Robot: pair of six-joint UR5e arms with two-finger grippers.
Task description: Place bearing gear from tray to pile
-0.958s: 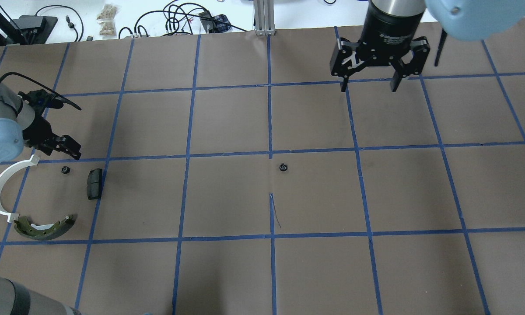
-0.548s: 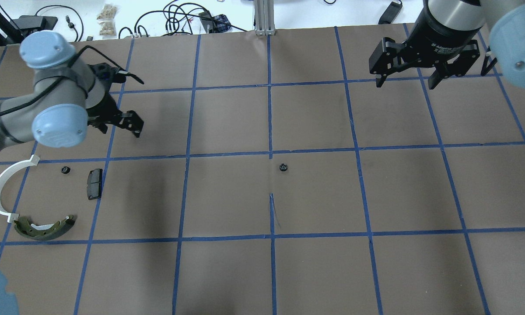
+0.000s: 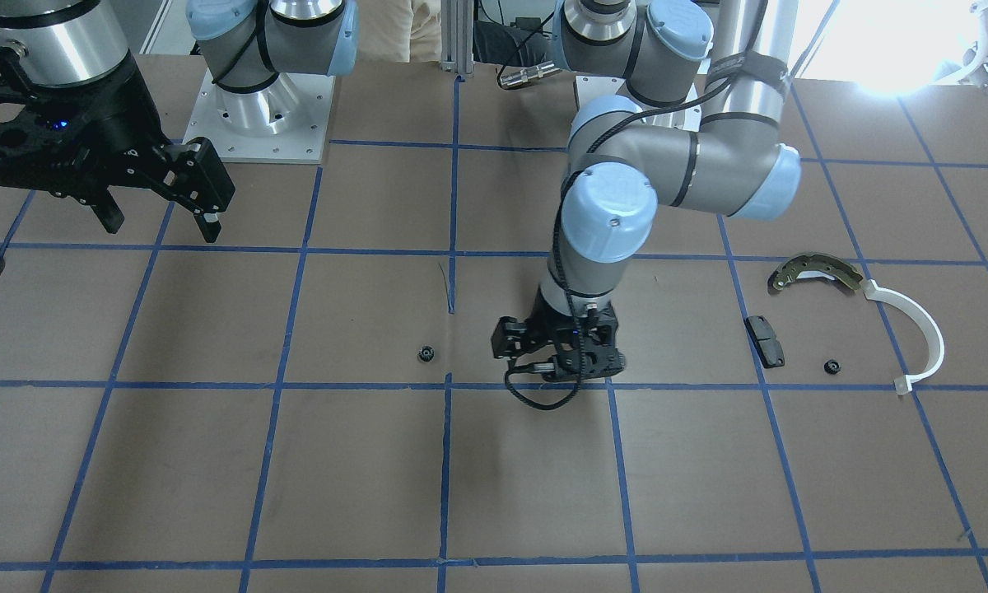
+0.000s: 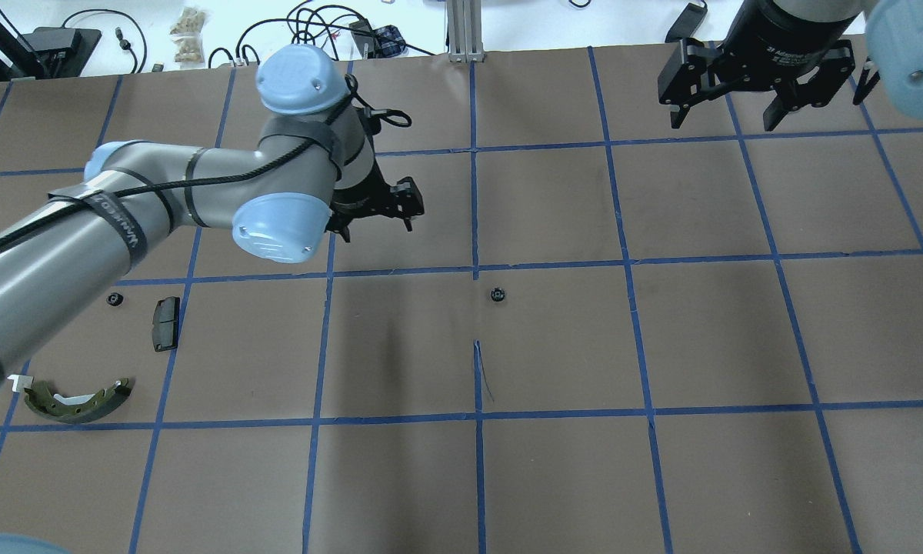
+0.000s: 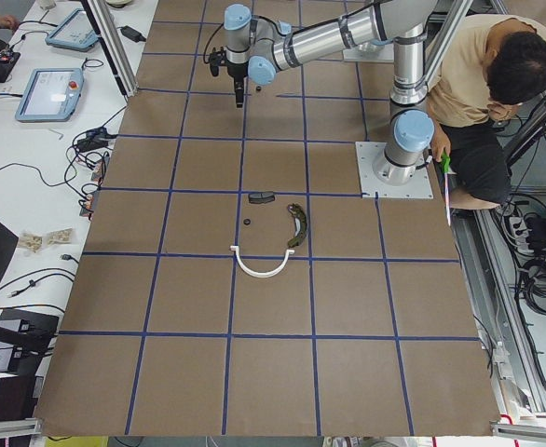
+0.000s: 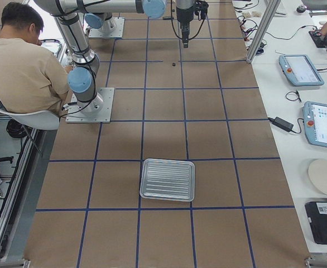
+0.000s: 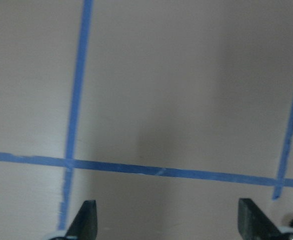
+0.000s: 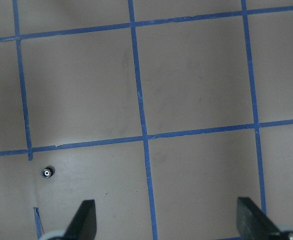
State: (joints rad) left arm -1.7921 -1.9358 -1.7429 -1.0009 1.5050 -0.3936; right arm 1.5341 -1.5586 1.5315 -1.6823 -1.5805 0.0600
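Olive brake shoe (image 4: 77,402): the piece closest to the robot's edge, at the left end of the table (image 4: 554,477); the nearest member of the pile (image 5: 296,226).
White arc (image 3: 914,329): meets or lies just beside one end of the shoe and curves out toward the left edge; the arm hides most of it in the overhead view.
Black pad (image 4: 165,323): just beyond the shoe and apart from it.
Second gear (image 4: 113,298): small and dark, between pad and arc, already among the pile.
Bearing gear (image 4: 497,294): lies flat and alone at the table's centre, well apart from both pile and tray.
Handling: judged light, rigid and not fragile. The toothed rim should resist slipping. It sits so low that the fingers would have to come almost down to the paper. The best hold is probably across the outer rim, straddled evenly, since a glancing touch could skid it.
Tray (image 6: 168,179): at the right end of the table; no parts show on its ridged floor.
Left gripper (image 4: 377,219): beyond the gear and to its left, pointing down over the table, jaws spread wide with nothing between them.
Right gripper (image 4: 723,119): over the far edge toward the right corner, jaws wide apart and empty.
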